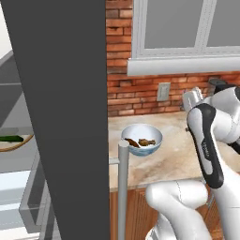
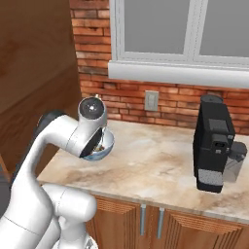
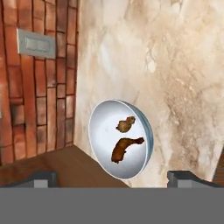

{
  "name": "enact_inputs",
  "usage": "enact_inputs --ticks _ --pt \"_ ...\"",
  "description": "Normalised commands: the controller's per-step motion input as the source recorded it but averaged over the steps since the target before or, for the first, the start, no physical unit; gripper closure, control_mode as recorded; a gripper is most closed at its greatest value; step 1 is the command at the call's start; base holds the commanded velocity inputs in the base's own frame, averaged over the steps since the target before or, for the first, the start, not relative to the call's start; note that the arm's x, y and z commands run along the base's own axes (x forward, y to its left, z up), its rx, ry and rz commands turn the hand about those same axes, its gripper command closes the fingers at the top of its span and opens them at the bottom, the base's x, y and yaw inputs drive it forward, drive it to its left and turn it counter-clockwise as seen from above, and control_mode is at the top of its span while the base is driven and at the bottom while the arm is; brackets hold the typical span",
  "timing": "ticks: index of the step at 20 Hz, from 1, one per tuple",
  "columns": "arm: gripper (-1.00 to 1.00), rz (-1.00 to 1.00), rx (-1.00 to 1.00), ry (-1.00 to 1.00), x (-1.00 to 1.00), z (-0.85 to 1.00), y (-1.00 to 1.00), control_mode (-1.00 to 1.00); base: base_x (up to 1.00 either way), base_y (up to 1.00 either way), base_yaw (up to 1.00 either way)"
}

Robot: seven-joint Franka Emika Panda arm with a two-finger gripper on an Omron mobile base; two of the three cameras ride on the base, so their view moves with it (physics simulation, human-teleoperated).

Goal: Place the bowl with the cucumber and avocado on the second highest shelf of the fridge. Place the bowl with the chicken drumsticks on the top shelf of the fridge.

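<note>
Hovering spread and empty at the lower edge of the hand view, tool (image 3: 112, 177) facing the bowl (image 3: 121, 138), chicken drumsticks (image 3: 124, 148) lying inside, bowl sitting on the marble tabletop (image 3: 175, 74) at frame centre, cucumber (image 1: 10, 138) showing at far left of the left base view beyond the fridge (image 1: 65, 108) door.

My arm (image 1: 206, 140) is glossy white with rounded links, dark grey bands at the joints, and a silvery round cap (image 2: 91, 108) on one joint.

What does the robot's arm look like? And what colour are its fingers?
The arm is made of smooth, rounded white shells, with dark grey bands at the joints and a round silver-grey cap on one joint. No loose cables show. The gripper has two small, dark grey, blocky fingertips.
</note>
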Motion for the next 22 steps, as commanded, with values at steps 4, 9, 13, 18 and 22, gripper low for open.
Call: enact_inputs --ticks 4,9,13,18,22 --pt "-1.0 0.23 -0.02 0.44 0.41 -0.64 0.01 -1.0 0.0 0.0 0.0" --pt "-1.0 0.17 0.0 0.08 0.2 -0.51 -0.01 -1.0 0.0 0.0 0.0" --pt "-1.0 0.24 -0.04 0.06 0.24 -0.69 0.18 -1.0 0.0 0.0 0.0" --pt "-1.0 0.24 -0.09 0.05 0.14 -0.56 0.29 -1.0 0.0 0.0 0.0" --pt "-1.0 0.2 -0.09 0.01 0.14 -0.42 0.17 -1.0 0.0 0.0 0.0"
